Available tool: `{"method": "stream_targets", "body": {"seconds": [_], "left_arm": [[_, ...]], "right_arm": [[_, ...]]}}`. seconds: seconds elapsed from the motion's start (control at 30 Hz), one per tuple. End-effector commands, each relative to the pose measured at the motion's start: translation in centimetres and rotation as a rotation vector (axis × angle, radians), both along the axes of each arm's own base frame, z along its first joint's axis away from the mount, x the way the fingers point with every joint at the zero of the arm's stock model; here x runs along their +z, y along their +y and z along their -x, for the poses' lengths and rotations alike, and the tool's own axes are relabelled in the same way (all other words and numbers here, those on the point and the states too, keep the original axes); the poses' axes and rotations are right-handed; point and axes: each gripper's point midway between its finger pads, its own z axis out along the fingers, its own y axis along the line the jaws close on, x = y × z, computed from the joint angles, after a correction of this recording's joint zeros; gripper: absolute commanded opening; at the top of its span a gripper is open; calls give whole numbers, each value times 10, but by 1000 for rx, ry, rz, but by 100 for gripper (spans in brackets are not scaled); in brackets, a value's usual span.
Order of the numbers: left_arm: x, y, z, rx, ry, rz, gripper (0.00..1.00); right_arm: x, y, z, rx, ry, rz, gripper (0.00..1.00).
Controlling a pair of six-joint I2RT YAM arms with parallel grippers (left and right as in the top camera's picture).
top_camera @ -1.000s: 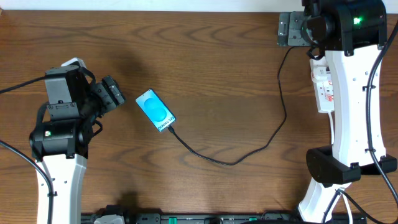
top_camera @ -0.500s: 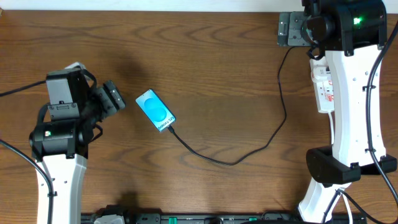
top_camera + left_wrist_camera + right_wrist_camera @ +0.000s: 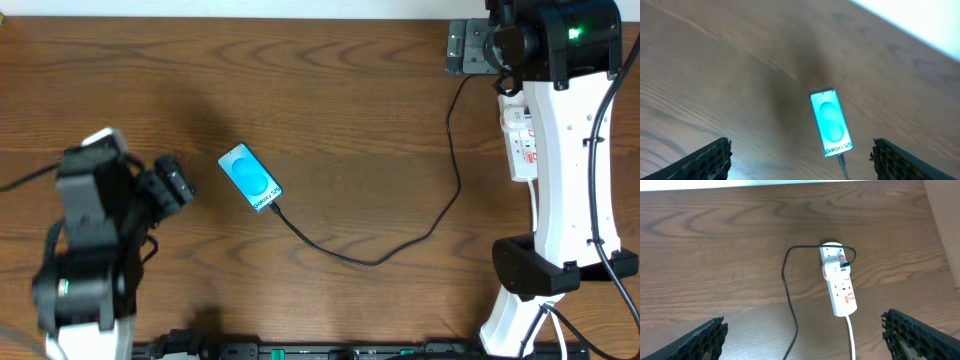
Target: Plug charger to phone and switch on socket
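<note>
Overhead view: the phone [image 3: 250,178] lies screen-up and lit on the wooden table [image 3: 350,120]. The charger [image 3: 375,261] touches the phone's text end and loops away across the wood to the socket [image 3: 518,135], which sits well apart from the phone and is half hidden by the right arm. The left gripper [image 3: 176,184] hovers near the phone on the side away from the socket, jaws apart and holding nothing. The right gripper [image 3: 463,48] is far from the phone, up by the socket. Left wrist view: the phone sits ahead between the two spread fingers [image 3: 710,160], untouched, with the connector apparently seated in its text end, though blur hides the joint itself. Right wrist view: the fingers [image 3: 912,335] are splayed wide and empty. At the far end of the cable from the phone, the charger's white plug [image 3: 845,269] sits in the strip beside red marks [image 3: 849,296], and a white cord [image 3: 851,335] trails off. Plugging in looks done, so the step in hand is probably drawing the left arm back; the switch's position cannot be read. The next move likely calls for the left gripper to keep drawing back to its rest while the right gripper stays where it is.
</note>
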Motion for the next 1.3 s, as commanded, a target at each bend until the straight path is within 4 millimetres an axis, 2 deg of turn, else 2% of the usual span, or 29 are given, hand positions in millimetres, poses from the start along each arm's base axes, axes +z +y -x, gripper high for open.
{"method": "stream_targets", "body": {"seconds": [0.0,0.27,0.47,0.63,0.8,1.27], "left_arm": [[12,6,20,37,-52,-32,91],[24,13,76,97,-128,-85,91],[12,11,99,113,-222,-75,91],[2,11,99,134,-355,-52,91],[-5,12,90,138,-470,-49,91],[-4,15,58,139,-716,-57,91]], "right_arm": [[5,-2,3,-16,-16,8,99],[5,-2,3,-16,-16,8,99],[5,-2,3,-16,-16,8,99],[5,-2,3,-16,-16,8,99],[5,-2,3,-16,-16,8,99],[5,-2,3,-16,-16,8,99]]}}
